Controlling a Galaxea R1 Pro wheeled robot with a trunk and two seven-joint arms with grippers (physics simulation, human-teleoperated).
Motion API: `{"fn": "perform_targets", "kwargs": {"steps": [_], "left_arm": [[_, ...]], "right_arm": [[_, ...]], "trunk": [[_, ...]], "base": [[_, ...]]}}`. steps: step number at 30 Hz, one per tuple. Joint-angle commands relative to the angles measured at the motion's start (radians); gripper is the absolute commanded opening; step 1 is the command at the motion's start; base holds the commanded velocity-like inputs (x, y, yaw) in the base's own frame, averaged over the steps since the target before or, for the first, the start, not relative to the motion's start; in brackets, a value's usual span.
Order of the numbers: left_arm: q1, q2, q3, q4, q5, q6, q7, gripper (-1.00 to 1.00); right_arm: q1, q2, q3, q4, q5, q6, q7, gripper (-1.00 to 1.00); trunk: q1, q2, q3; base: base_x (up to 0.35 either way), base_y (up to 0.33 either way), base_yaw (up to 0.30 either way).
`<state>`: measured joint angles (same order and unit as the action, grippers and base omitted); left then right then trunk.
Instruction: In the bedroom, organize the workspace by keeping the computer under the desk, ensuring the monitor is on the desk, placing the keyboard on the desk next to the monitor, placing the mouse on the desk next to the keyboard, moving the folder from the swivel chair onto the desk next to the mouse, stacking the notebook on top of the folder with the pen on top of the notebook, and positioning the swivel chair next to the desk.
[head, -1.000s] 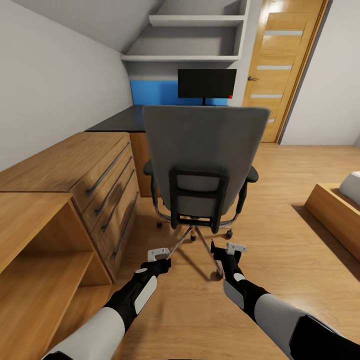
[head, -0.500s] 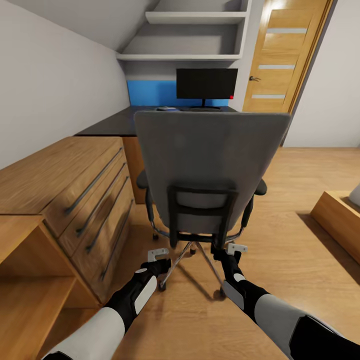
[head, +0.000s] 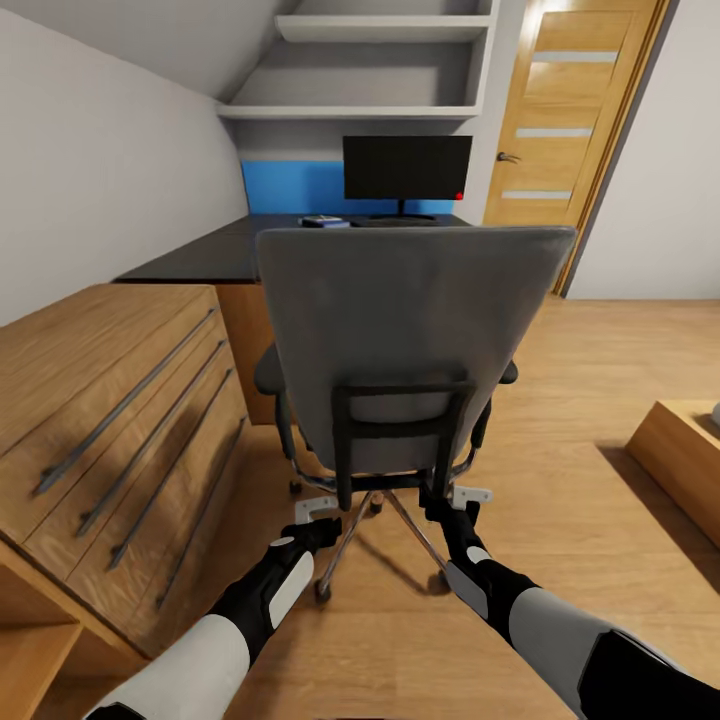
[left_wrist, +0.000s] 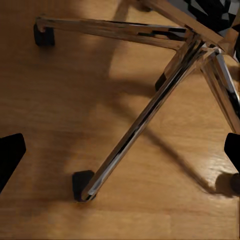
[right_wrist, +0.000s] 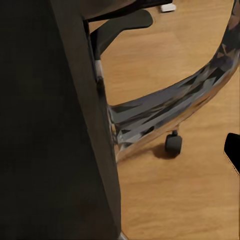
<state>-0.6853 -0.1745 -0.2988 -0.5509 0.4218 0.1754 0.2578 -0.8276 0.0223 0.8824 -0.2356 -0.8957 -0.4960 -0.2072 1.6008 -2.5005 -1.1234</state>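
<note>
The grey swivel chair (head: 410, 330) stands with its back to me, right in front of both arms. My left gripper (head: 318, 508) hangs low behind its chrome star base (left_wrist: 145, 120), fingers wide apart and empty. My right gripper (head: 465, 497) sits close to the black back bracket; one fingertip (right_wrist: 232, 150) shows far out to the side, beside the chrome frame (right_wrist: 170, 115). Beyond the chair, the black monitor (head: 407, 168) stands on the black desk (head: 215, 255). A small flat dark thing (head: 325, 221) lies on the desk; I cannot tell what it is. The chair's seat is hidden.
A light-wood chest with bar handles (head: 110, 400) runs along the left wall. A blue wall panel (head: 290, 187) and grey shelves (head: 370, 110) are behind the desk. A wooden door (head: 570, 120) is at the back right, a low wooden frame (head: 690, 450) at the right.
The camera has advanced: the chair looms larger and nearer, and the chest has slid past on the left. Both arms hold the same pose in the picture.
</note>
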Motion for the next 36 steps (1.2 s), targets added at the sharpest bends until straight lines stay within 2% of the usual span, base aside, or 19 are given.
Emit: {"fn": "perform_targets", "kwargs": {"steps": [1, 26, 36], "left_arm": [[0.0, 0.0, -0.002, -0.002, 0.004, 0.004, 0.008, 1.0], [0.0, 0.0, -0.004, 0.017, 0.003, 0.004, 0.009, 1.0], [0.0, 0.0, -0.004, 0.017, 0.003, 0.004, 0.009, 1.0]], "right_arm": [[-0.001, -0.001, 0.003, 0.004, -0.034, -0.008, -0.023, 1.0], [-0.001, -0.001, 0.003, 0.007, -0.034, -0.009, -0.021, 1.0], [-0.001, -0.002, 0.003, 0.007, -0.034, -0.009, -0.021, 1.0]], "trunk": [[0.001, 0.0, -0.001], [0.001, 0.0, 0.011], [0.001, 0.0, 0.012]], "base": [[0.315, -0.177, 0.0], [0.315, -0.177, -0.075], [0.315, -0.176, -0.011]]}}
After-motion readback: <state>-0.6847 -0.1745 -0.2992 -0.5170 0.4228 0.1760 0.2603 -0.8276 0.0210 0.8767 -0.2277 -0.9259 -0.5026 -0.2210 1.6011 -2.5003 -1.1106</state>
